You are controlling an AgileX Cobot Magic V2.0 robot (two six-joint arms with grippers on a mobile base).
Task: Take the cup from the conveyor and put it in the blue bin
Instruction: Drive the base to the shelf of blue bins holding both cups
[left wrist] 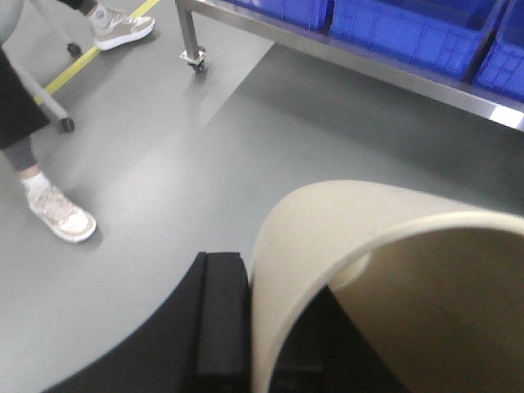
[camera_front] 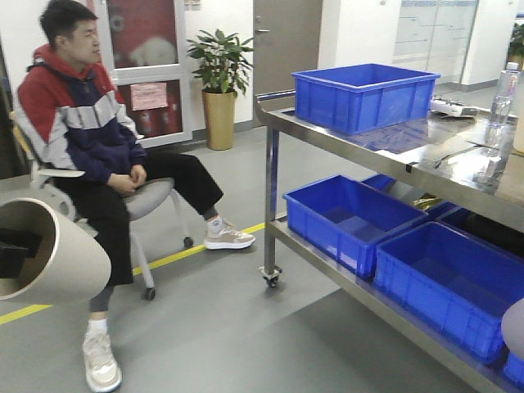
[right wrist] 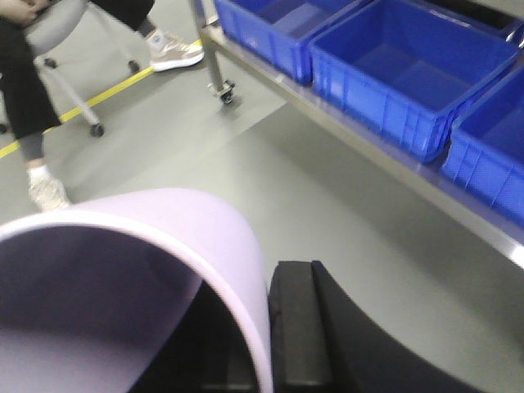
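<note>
My left gripper (left wrist: pixel 270 307) is shut on the wall of a cream cup (left wrist: pixel 385 246), one finger outside the wall and one inside. In the front view that cream cup (camera_front: pixel 51 250) hangs at the far left, above the floor. A lilac cup (right wrist: pixel 139 246) is pinched the same way by my right gripper (right wrist: pixel 260 323); only its edge (camera_front: pixel 514 327) shows in the front view. One blue bin (camera_front: pixel 364 97) stands on top of the steel cart (camera_front: pixel 344 131), and several more (camera_front: pixel 352 219) (camera_front: pixel 450 274) sit on its lower shelf. The conveyor is out of view.
A man (camera_front: pixel 90 123) sits on a wheeled chair (camera_front: pixel 151 201) at the left, feet out on the grey floor. A yellow floor line (camera_front: pixel 172 260) runs past him. A potted plant (camera_front: pixel 219 82) stands by the door. A bottle (camera_front: pixel 503 94) and tools lie on the cart top.
</note>
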